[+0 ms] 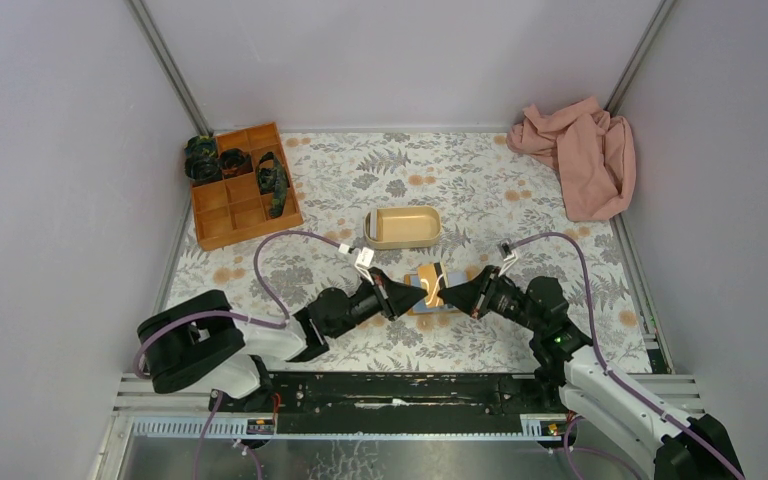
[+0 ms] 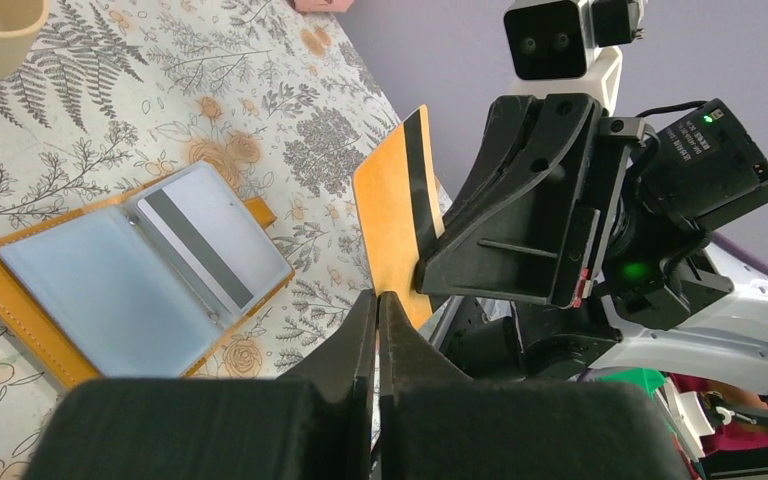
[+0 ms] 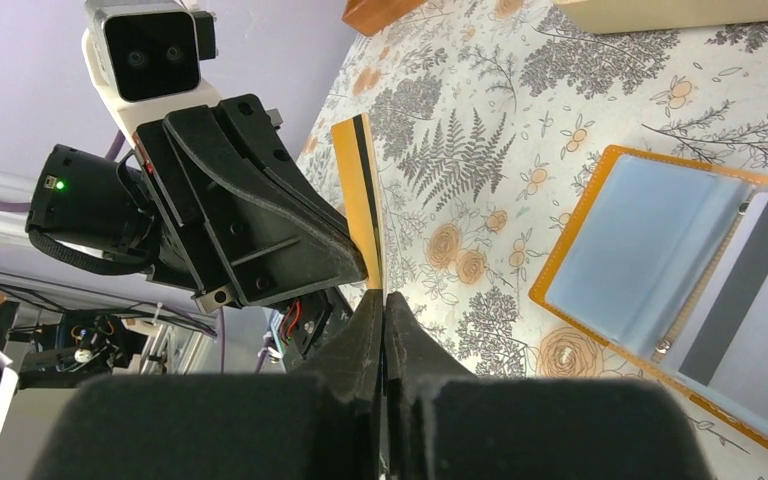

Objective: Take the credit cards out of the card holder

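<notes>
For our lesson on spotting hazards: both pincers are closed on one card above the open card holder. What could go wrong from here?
1. The left pincer and right pincer both grip the orange card near its edges; if they move apart, it may bend or slip out.
2. A grey card sits in the open card holder, which nothing pins down; pulling that card might drag the holder.
</notes>
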